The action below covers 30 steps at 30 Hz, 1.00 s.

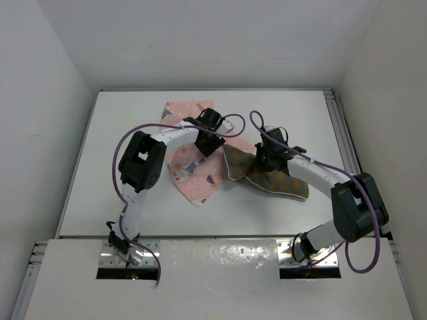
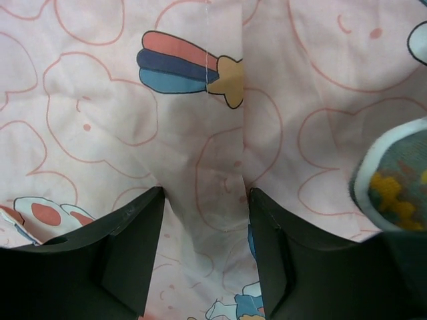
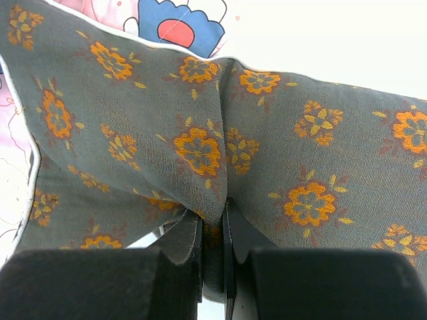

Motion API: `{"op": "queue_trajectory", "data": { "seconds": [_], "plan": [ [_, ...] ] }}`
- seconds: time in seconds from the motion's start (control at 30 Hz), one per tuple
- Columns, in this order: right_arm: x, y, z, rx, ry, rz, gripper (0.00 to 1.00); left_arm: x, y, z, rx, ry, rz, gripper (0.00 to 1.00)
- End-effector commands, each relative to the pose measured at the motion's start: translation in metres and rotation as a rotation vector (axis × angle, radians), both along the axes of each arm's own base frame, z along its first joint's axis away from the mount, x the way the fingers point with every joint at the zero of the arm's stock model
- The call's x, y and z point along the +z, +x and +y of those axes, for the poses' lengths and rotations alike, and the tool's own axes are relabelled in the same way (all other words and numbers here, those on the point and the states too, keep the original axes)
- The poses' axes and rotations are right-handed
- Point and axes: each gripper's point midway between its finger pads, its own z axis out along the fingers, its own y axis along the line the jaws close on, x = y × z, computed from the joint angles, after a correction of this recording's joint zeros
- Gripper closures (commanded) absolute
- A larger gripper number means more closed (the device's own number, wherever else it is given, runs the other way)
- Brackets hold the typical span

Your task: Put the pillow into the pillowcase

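Note:
The pillowcase (image 1: 193,177), pink with white bunnies, lies crumpled at the table's middle. The pillow (image 1: 277,180) is grey-green with orange flowers and white piping, and lies just right of the pillowcase with its left corner against the cloth. My left gripper (image 1: 207,143) points down onto the pillowcase (image 2: 100,120). Its jaws stand apart, and a raised fold of pink cloth runs up between them at the left gripper (image 2: 205,193). A pillow corner (image 2: 397,193) shows at the right of the left wrist view. My right gripper (image 3: 213,213) is shut on a pinched fold of the pillow (image 3: 320,147).
The white table (image 1: 113,147) has a raised rail along its right edge (image 1: 340,133) and white walls around it. Purple cables loop over both arms. A strip of the pillowcase (image 3: 177,20) shows beyond the pillow's far edge in the right wrist view.

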Motion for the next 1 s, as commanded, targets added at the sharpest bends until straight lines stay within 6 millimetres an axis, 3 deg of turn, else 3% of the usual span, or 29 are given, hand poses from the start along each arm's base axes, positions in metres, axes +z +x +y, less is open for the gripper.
{"op": "queue_trajectory", "data": {
  "seconds": [0.0, 0.5, 0.6, 0.73, 0.97],
  "plan": [
    [0.008, 0.005, -0.002, -0.024, 0.012, -0.036, 1.00, 0.009, 0.003, -0.003, 0.003, 0.011, -0.034, 0.49],
    [-0.004, 0.001, 0.001, -0.015, 0.018, 0.002, 1.00, 0.042, 0.027, 0.008, 0.107, 0.044, -0.177, 0.45],
    [-0.005, 0.002, 0.001, -0.014, 0.019, 0.002, 1.00, 0.041, 0.031, 0.011, 0.107, 0.064, -0.195, 0.54],
    [-0.010, -0.002, -0.001, -0.017, 0.017, 0.014, 1.00, 0.040, 0.032, 0.014, 0.110, 0.086, -0.197, 0.80],
    [-0.016, -0.005, -0.001, -0.006, 0.009, 0.028, 1.00, 0.064, 0.039, 0.017, 0.136, 0.090, -0.253, 0.99]
  ]
}}
